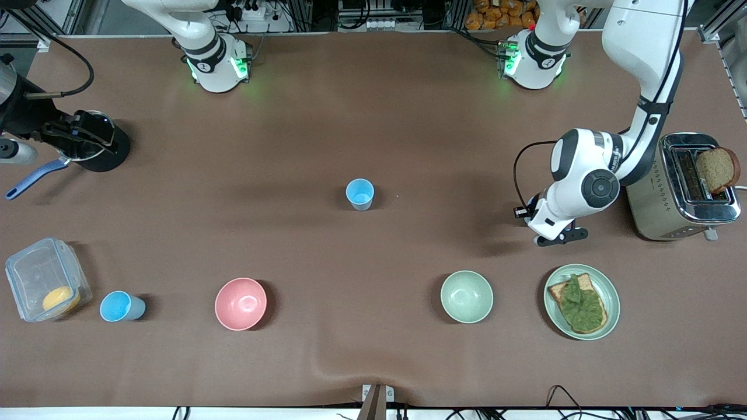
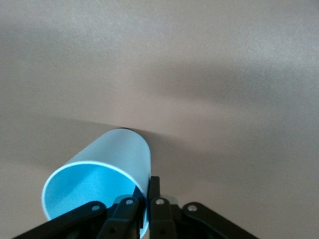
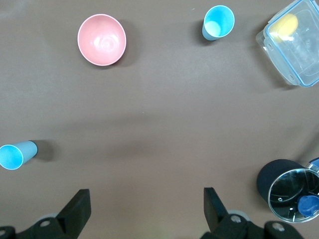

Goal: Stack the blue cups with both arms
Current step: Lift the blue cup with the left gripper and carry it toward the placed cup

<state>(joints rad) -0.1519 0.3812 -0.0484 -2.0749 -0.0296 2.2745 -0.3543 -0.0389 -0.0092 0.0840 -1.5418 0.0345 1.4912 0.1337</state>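
One blue cup [image 1: 359, 193] stands upright at the table's middle and also shows in the right wrist view [image 3: 17, 155]. A second blue cup [image 1: 121, 306] stands beside a clear container near the front camera at the right arm's end; it also shows in the right wrist view [image 3: 218, 22]. My left gripper [image 2: 148, 186] is shut on the rim of a third blue cup [image 2: 107, 164], one finger inside and one outside. In the front view this gripper [image 1: 557, 236] is beside the toaster and hides that cup. My right gripper [image 3: 145, 199] is open and empty, high over the table by the black pot.
A pink bowl [image 1: 240, 303], a pale green bowl [image 1: 466, 296] and a plate [image 1: 613, 291] with topped toast sit near the front camera. A toaster [image 1: 671, 198] with bread stands at the left arm's end. A black pot [image 1: 108, 153] and a clear container [image 1: 44, 280] are at the right arm's end.
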